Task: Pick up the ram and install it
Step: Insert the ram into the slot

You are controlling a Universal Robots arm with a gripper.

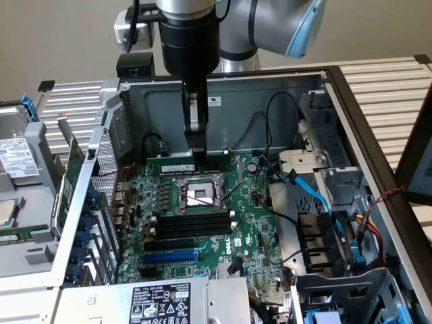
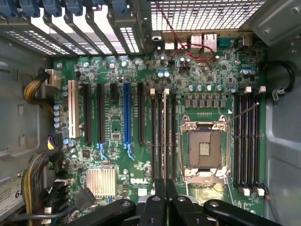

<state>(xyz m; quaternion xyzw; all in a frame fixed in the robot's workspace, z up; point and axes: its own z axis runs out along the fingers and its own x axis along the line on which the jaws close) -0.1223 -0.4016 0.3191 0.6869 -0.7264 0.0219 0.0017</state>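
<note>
My gripper (image 1: 197, 156) reaches down into the open computer case and is shut on the ram (image 1: 172, 166). The ram is a thin green stick with a pale label, held level above the motherboard (image 1: 250, 229). In the wrist view the ram (image 2: 164, 132) shows edge-on as a thin pale line running out from my gripper (image 2: 163, 186). There it lines up over the black slots (image 2: 157, 136) between the processor socket (image 2: 205, 148) and the expansion slots. How high it hangs above the slots I cannot tell.
Black memory slots (image 1: 189, 224) lie in front of the socket (image 1: 201, 194), with a second bank (image 2: 247, 141) on the socket's other side. A blue slot (image 1: 169, 257) is nearby. Cables (image 1: 310, 192) and drive bays crowd the exterior view's right. Case walls (image 1: 155, 101) surround the board.
</note>
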